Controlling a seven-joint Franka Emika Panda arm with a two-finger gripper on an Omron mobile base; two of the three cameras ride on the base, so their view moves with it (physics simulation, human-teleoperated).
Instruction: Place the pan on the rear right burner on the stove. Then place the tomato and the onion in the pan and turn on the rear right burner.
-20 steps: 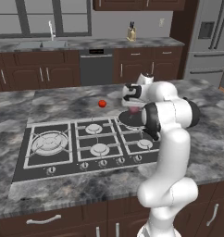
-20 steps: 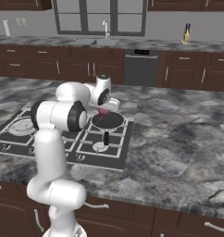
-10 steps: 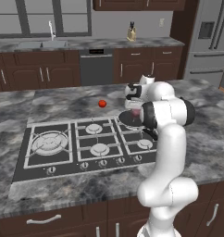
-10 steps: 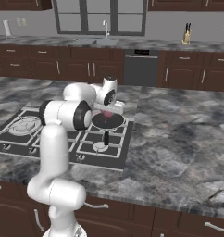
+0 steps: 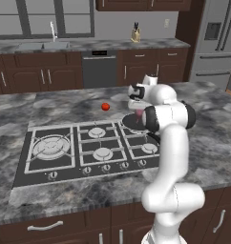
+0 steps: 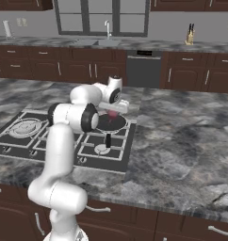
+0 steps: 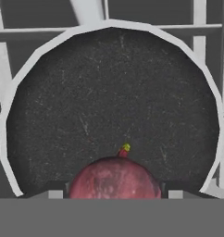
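We see the gripper (image 6: 113,113) closed around the onion (image 7: 115,178), holding it above the pan (image 7: 109,106), which sits on the stove (image 5: 50,167). The tomato (image 5: 105,106) lies on the bench (image 5: 65,102) behind the stove.

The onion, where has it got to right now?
The onion sits between the fingertips of the gripper, directly above the dark inside of the pan; in the right base view it hangs over the pan at the stove's right rear.
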